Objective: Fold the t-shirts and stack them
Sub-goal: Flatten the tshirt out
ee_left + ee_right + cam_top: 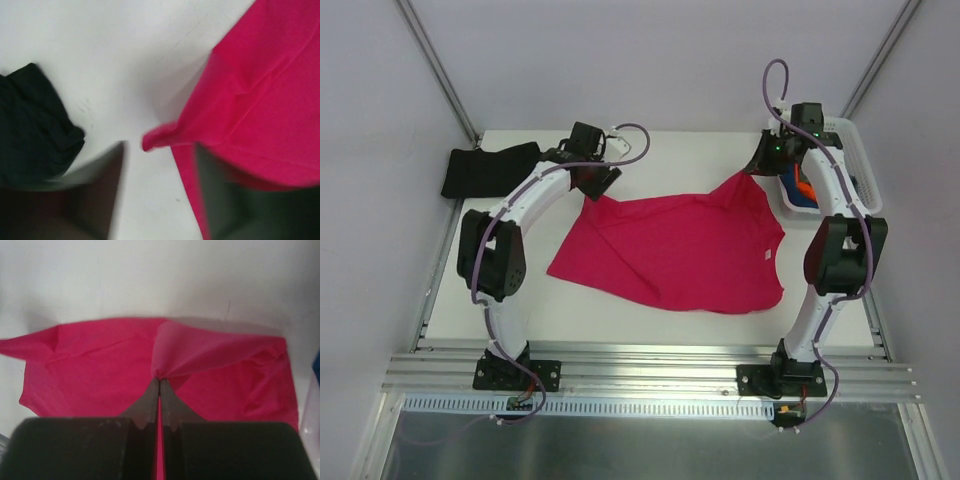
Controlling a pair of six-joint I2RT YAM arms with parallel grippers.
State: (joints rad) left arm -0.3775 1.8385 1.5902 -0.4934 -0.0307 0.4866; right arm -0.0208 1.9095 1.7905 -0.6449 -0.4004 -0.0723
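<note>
The crimson-pink t-shirt [680,250] lies spread on the white table, its white neck label [767,255] towards the right. My right gripper [765,160] is shut on the shirt's far right corner [200,347] and holds that corner raised above the table. My left gripper [595,182] is open at the shirt's far left corner. In the left wrist view that corner's tip [150,140] lies between the wide-apart fingers [102,175], and pink cloth [260,90] drapes past the right finger. The black t-shirt [485,168] lies folded at the far left and also shows in the left wrist view [35,125].
A white lattice basket [865,175] stands at the far right edge with blue [800,197] and orange [804,183] cloth in it, close behind the right gripper. Grey walls enclose the table; an aluminium rail [650,365] runs along the near edge.
</note>
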